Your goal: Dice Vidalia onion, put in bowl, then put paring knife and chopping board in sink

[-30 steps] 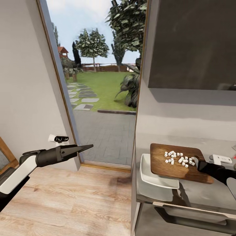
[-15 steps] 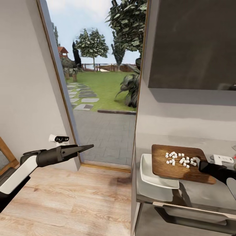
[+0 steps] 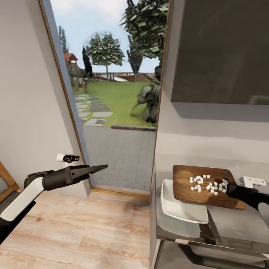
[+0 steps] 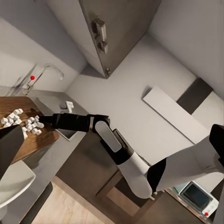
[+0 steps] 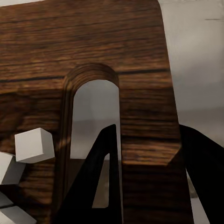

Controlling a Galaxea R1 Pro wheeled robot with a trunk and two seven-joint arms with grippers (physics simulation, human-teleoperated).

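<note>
The brown chopping board (image 3: 194, 185) hangs a little above the grey countertop (image 3: 239, 224), its left end over the white bowl (image 3: 183, 209). Small pale bits of diced onion (image 3: 207, 184) lie on it near the handle end. My right gripper (image 3: 226, 187) is shut on the board's slotted end (image 5: 140, 93), one finger through the slot and one outside the end edge. In the left wrist view the board (image 4: 32, 140), the bits (image 4: 18, 122), the bowl (image 4: 14, 179) and the sink's faucet (image 4: 49, 70) show. Off to the left my left gripper (image 3: 101, 167) hovers open over the floor, holding nothing. The paring knife is out of view.
A tall glazed opening (image 3: 112, 93) onto a garden stands left of the counter's end. Wood floor (image 3: 86, 231) lies below my left arm. A dark wall cabinet (image 3: 220, 52) hangs above the counter, and a cabinet with a bar handle (image 3: 224, 252) sits beneath it.
The view has shifted slightly. The board in my right gripper sits a little higher relative to the bowl, and most of the onion bits have slid slightly toward the board's front edge. The left arm has held still.
</note>
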